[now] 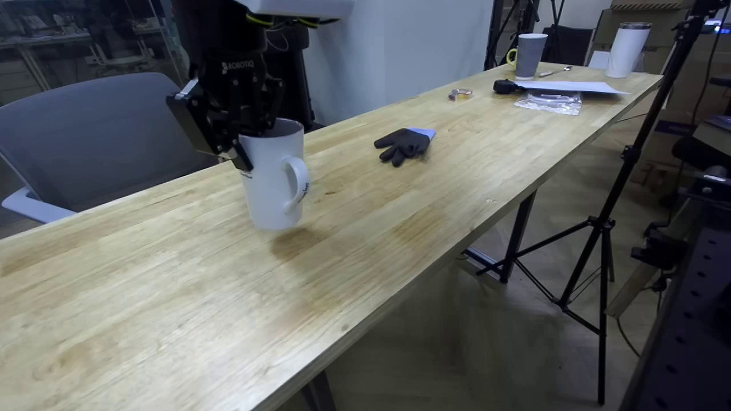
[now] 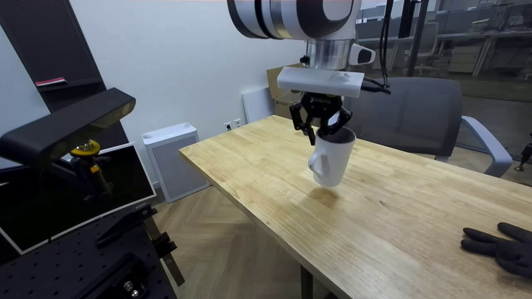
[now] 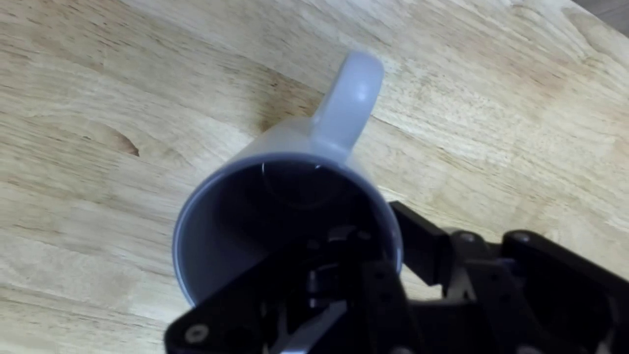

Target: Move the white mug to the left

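The white mug [image 1: 265, 191] shows in both exterior views, also here [image 2: 336, 160]. It is nearly upright and slightly tilted, with its base a little above the wooden table and a shadow beneath it. My gripper [image 1: 251, 149] is shut on the mug's rim wall, with one finger inside the mug and one outside; it also shows in an exterior view [image 2: 318, 135]. In the wrist view, the mug [image 3: 290, 196] shows its dark inside, with the loop handle toward the top. The gripper [image 3: 388, 241] pinches the right rim there; the inner fingertip is mostly lost in the dark.
The wooden table [image 1: 365, 222] has a black glove [image 1: 404, 145], a small wrapped item [image 1: 460, 95], a grey cup [image 1: 531, 56], a white tumbler [image 1: 628, 50] and paper [image 1: 571, 87] farther along. A grey chair [image 1: 97, 131] stands against one long edge.
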Available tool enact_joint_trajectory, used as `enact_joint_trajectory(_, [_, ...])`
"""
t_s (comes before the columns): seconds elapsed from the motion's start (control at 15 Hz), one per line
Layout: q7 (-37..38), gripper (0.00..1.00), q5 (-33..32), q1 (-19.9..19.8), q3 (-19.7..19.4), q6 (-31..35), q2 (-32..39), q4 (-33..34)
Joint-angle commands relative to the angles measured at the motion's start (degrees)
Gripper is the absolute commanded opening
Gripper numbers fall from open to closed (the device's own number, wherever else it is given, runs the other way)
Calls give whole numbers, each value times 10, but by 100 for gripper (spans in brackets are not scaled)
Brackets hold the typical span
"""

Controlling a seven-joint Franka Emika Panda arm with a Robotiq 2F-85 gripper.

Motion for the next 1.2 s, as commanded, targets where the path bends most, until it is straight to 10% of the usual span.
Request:
enact_joint_trajectory(0.0, [24, 4, -4, 19, -1, -10, -24, 5])
enact_joint_trajectory(1.13, [119, 4, -106, 158, -7, 28, 30, 65])
